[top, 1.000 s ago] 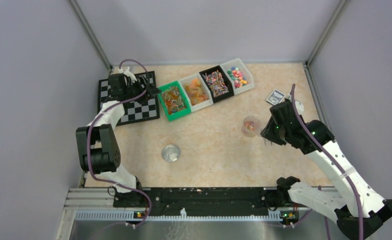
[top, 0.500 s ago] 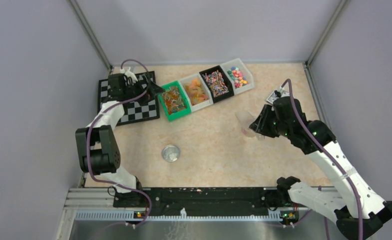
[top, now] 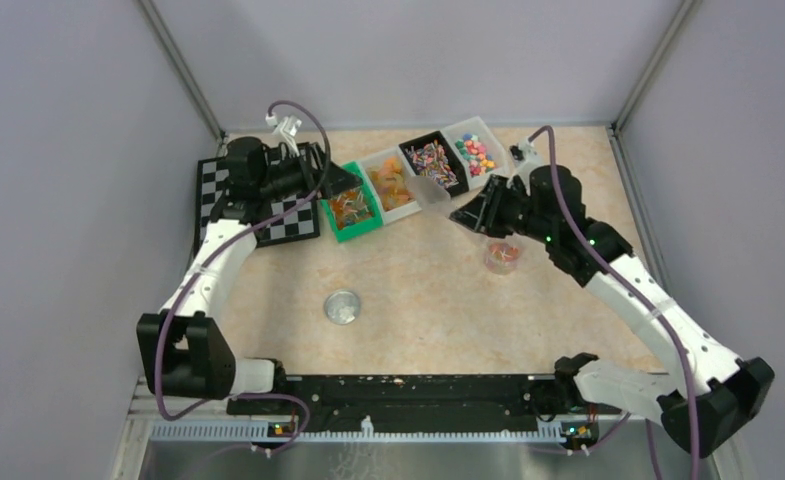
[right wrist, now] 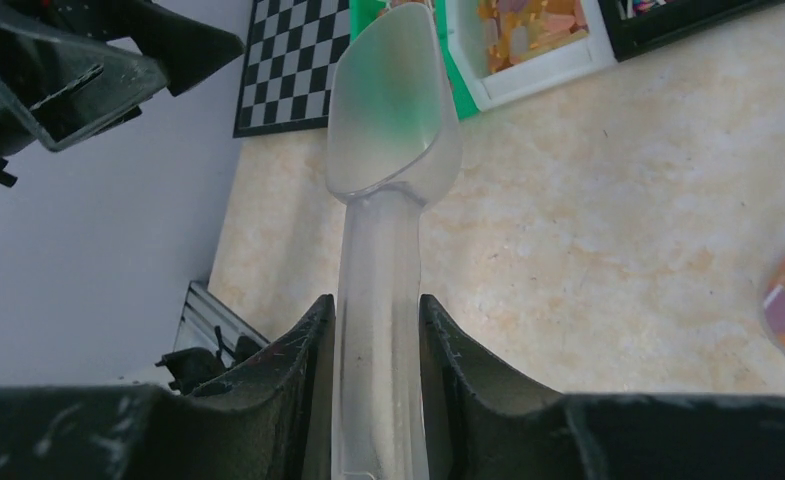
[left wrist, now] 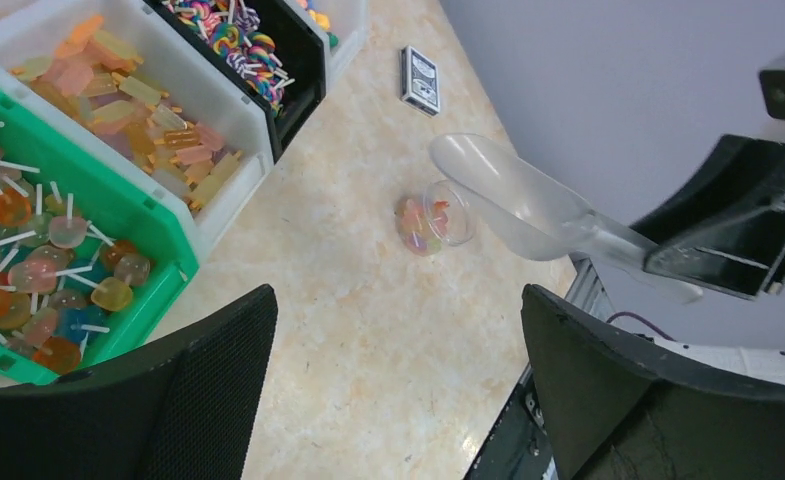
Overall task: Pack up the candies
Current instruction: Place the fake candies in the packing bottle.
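Candies (left wrist: 58, 250) fill four bins set in one slanted row along the far edge of the table (top: 418, 300): a green bin (top: 349, 203), a white bin (top: 393, 184), a black bin (top: 434, 166) and a pale bin (top: 476, 152). More candies, orange-red through the plastic, sit in the single clear cup (top: 502, 254), which stands alone on the table's right half, nearer than the bins. The right gripper (top: 468, 213) pinches the handle of the one clear scoop (top: 426, 192) between narrow jaws. The wrist view shows the handle running straight out between its fingers (right wrist: 308, 345), and the scoop's bowl looks bare. The bowl hangs in the air by the near ends of the white and black bins, above the candies there, with the cup off to the gripper's own near side. The left gripper (top: 343, 180) hovers over the far left end of the green bin with its jaws spread wide and nothing between them. In its wrist view the green bin's candies lie beyond its left finger (left wrist: 208, 390), and the cup shows in the gap between the two fingers. One chessboard (top: 258, 200) lies at the table's far left corner. One round metal dish (top: 342, 307) sits toward the near edge, and one small pack of cards (left wrist: 420, 78) lies toward the far right.
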Controlling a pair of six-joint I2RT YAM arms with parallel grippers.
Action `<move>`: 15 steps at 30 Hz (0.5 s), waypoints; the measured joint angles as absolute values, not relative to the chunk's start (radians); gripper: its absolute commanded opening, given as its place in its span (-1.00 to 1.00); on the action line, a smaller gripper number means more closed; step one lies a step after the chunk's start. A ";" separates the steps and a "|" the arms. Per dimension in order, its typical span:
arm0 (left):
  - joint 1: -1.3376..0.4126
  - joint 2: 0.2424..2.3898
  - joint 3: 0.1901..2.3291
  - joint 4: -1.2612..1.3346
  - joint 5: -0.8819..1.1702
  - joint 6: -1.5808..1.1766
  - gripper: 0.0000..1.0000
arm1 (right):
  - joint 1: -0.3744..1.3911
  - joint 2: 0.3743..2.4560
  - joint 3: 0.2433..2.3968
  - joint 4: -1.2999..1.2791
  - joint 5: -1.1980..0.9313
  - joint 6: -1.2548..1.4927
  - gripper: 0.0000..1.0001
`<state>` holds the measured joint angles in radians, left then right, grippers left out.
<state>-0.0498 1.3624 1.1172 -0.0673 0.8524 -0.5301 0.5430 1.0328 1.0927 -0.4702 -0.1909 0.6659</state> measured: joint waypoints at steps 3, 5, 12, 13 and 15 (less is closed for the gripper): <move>-0.068 1.322 1.111 -0.091 0.820 -0.505 0.97 | 0.558 1.118 1.106 -0.400 -0.205 0.689 -1.00; -0.064 1.297 1.099 -0.113 0.752 -0.496 0.97 | 0.575 1.190 1.141 -0.384 -0.204 0.712 -1.00; -0.036 1.186 0.965 -0.144 0.421 -0.525 0.97 | 0.632 1.398 1.351 -0.406 -0.175 0.785 -1.00; -0.031 1.182 0.952 -0.144 0.393 -0.531 0.97 | 0.638 1.423 1.384 -0.413 -0.169 0.792 -1.00; -0.020 1.191 0.940 -0.144 0.354 -0.542 0.97 | 0.653 1.469 1.438 -0.419 -0.157 0.809 -1.00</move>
<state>-0.0204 1.1912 0.9401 -0.1440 0.3538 -0.5419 0.6525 1.4689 1.4380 -0.4187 -0.1574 0.8085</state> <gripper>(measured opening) 0.987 0.310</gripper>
